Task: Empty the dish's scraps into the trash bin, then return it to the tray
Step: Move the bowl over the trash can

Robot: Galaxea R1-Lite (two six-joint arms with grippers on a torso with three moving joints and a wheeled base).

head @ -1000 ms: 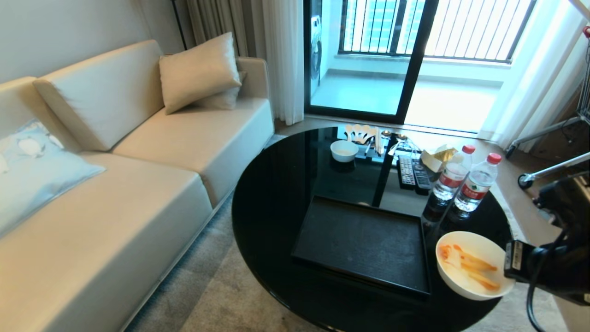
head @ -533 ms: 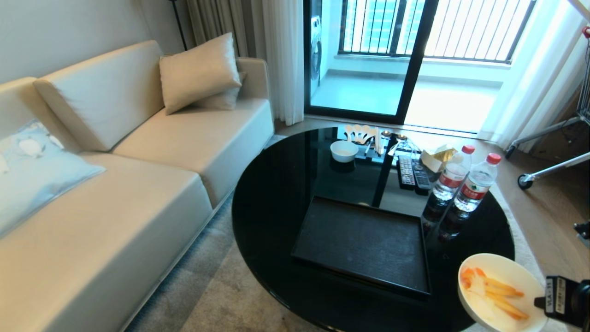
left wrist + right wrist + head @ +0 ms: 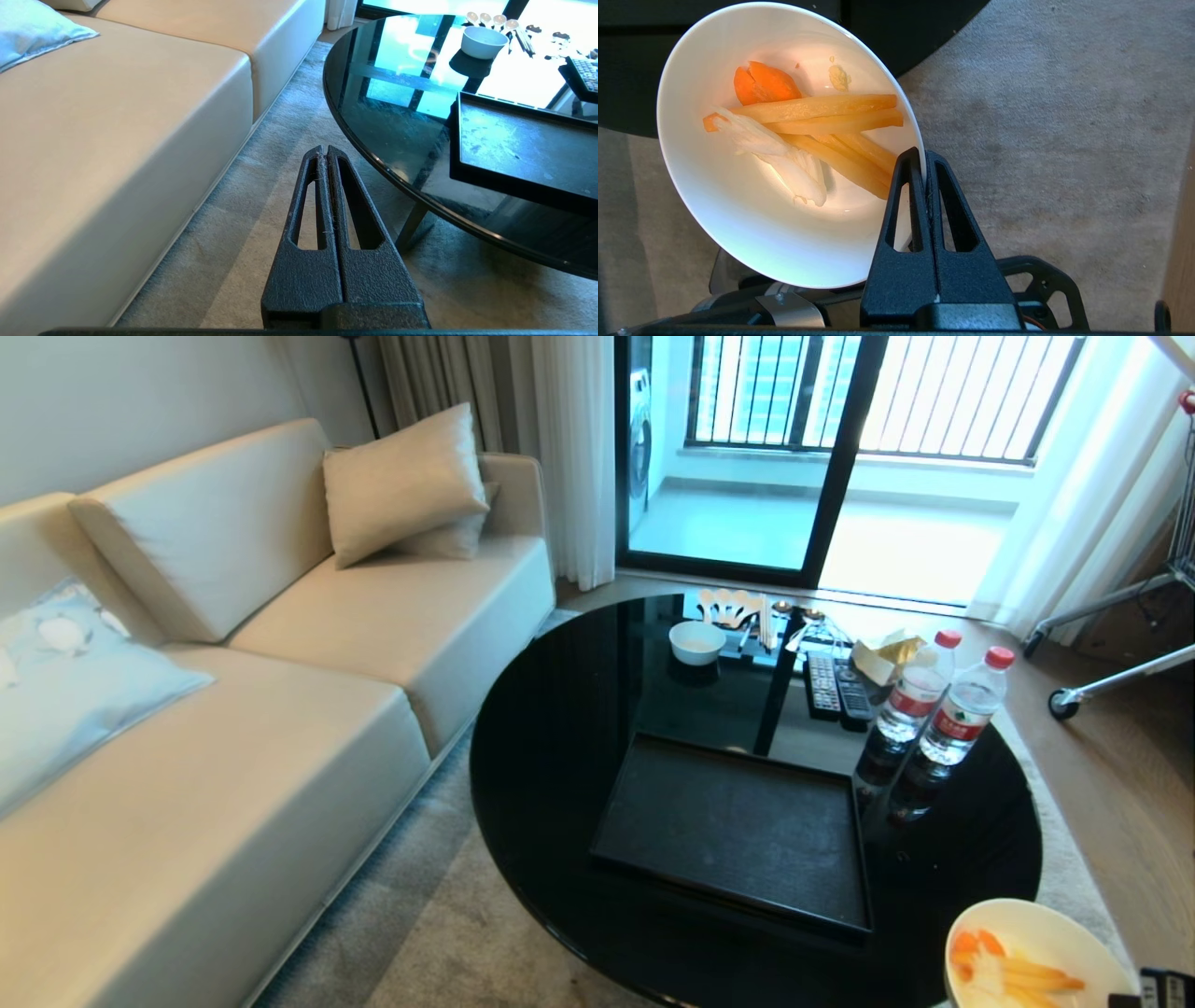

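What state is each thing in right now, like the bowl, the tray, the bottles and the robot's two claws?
dish: gripped by its rim, off the table
scraps: inside the dish
tray: on the table, nothing on it
water bottles: upright, capped
small white bowl: upright on table
right gripper: shut on dish
left gripper: shut, holding nothing

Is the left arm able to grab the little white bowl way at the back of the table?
Probably not from here. The left gripper hangs shut over the carpet beside the table, and the little bowl sits at the far side, past the tray.
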